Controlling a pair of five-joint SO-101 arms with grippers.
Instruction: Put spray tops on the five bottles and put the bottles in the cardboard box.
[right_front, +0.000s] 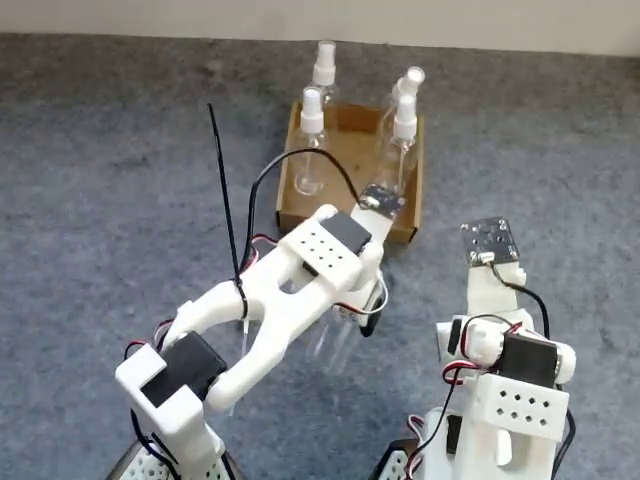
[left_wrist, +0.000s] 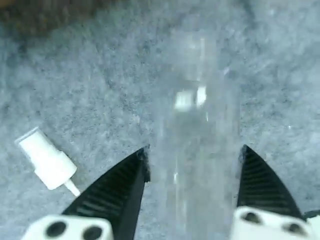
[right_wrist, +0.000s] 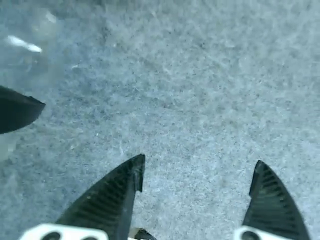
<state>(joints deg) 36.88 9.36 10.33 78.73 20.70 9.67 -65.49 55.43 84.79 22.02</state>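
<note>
Letting go of the capless clear bottle (left_wrist: 195, 100).
Your left gripper (left_wrist: 192, 155) releases its sides; likely light, slick, squashable, so hold mid-body gently. Right gripper (right_wrist: 200, 165) gapes empty; spray top (left_wrist: 47, 160) lies nearby.

- Mottled grey, carpet-like felt surface (right_front: 100, 200) covers the whole tabletop, with a fine fuzzy texture.
- Plain off-white strip (right_front: 150, 15) runs along its far edge.

I find nothing I can read. The cardboard box (right_front: 403, 228) has plain walls, the bottle (left_wrist: 197, 150) carries no legible label, and marks on the small circuit board (right_front: 490, 240) are too small to tell.
</note>
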